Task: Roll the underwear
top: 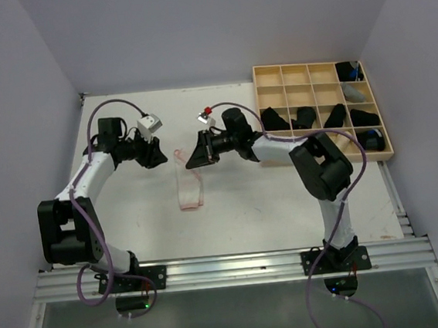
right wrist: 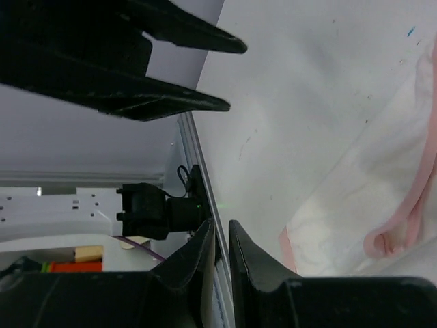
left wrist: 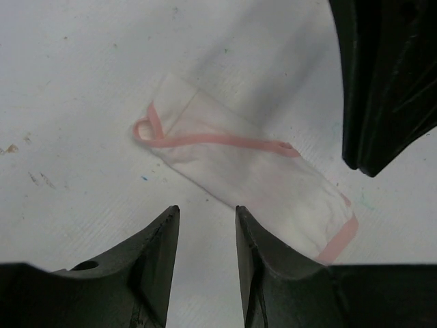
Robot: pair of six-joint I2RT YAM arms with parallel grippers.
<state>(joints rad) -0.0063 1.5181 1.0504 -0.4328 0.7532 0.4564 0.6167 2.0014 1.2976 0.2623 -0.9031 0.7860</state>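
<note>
Already, some black underwear (top: 277, 118) looks rolled and is kept in the tray (top: 257, 98). The white underwear (top: 189, 184) with pink edges is seen lying flat on the table (top: 247, 215) between both tools, not rolled yet. The left tool (left wrist: 207, 210) is held apart. The right tool (right wrist: 220, 224) is almost together. Nothing is gripped.

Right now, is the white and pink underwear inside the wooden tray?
No, the white and pink underwear lies flat on the table, well to the left of the wooden tray.
</note>
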